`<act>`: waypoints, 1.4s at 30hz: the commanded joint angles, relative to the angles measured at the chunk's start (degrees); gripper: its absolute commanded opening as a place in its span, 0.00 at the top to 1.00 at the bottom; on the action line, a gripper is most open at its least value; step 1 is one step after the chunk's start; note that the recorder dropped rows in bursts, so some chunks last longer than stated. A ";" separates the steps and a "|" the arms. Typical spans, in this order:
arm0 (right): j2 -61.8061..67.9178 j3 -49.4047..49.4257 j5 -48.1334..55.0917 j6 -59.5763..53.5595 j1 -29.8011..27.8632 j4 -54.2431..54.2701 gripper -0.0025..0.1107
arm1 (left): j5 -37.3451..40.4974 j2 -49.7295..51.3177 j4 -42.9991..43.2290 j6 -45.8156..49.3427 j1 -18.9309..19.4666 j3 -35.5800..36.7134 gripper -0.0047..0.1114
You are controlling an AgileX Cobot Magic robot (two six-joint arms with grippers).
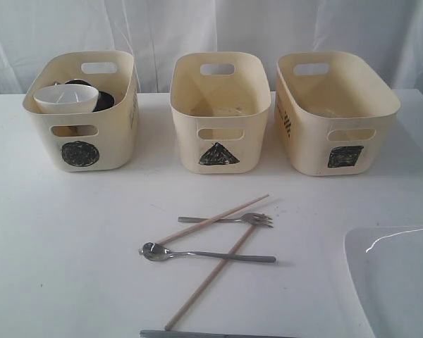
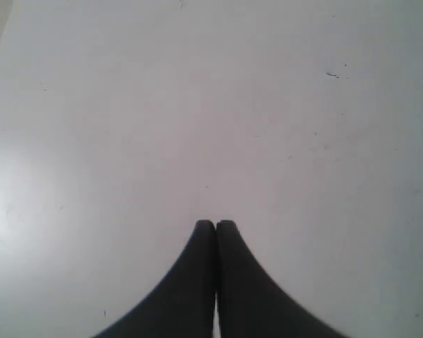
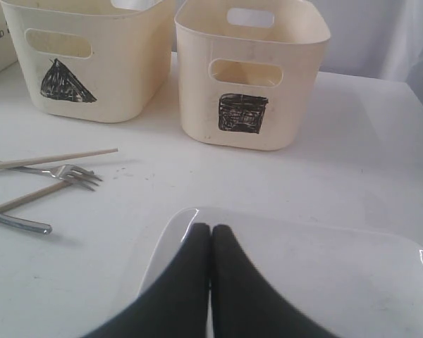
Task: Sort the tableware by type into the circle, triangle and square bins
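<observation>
My left fingers [image 2: 216, 224] are pressed tip to tip with nothing between them, hanging over bare white table [image 1: 70, 267]. From the wrist view I can't tell which part of the table that is.

Far left stands the circle bin [image 1: 92, 151]. The small white bowl [image 1: 65, 98] sits tilted high inside it. Behind the bowl are dark shapes [image 1: 104, 101], too hidden for me to name.

The triangle bin [image 1: 220, 116] stands in the far middle, and the part of its inside that shows is bare.

Nearer, in front of that bin, the cutlery lies in a loose crossing heap. One chopstick [image 1: 211, 220] slants across the fork [image 1: 229, 220]. The other chopstick [image 1: 210, 278] runs from the fork's tines toward the near edge and crosses the handle of the spoon [image 1: 204, 255], whose bowl points left. A grey strip [image 1: 197, 334] at the near edge is cut off, and I can't make it out.

The square bin [image 1: 336, 113] stands far right, and I can't see its floor clearly.

Near right lies the large white plate [image 1: 398, 282], cropped by the frame. My right fingers [image 3: 210, 227] are also shut together and empty. They sit over the plate's near-left corner, well above it and not touching it.
</observation>
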 commanded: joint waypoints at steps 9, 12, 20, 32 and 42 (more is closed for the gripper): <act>-0.36 0.14 -0.17 0.00 -0.29 -0.22 0.98 | -20.64 -9.50 5.24 -8.15 2.20 18.46 0.96; -0.36 0.14 -0.17 0.00 -0.29 -0.22 0.98 | -28.79 -14.12 3.94 -17.94 5.45 25.10 0.96; -0.36 0.14 -0.17 0.00 -0.29 -0.22 0.98 | -34.55 -20.29 -2.34 -27.60 8.94 36.59 0.96; -0.36 0.14 -0.04 0.00 -0.29 -0.22 0.98 | -47.54 -20.29 -16.36 -15.07 8.82 36.59 0.96; -0.36 0.14 -0.04 0.00 -0.29 -0.22 0.98 | -50.12 -20.29 -40.22 12.92 8.94 36.59 0.96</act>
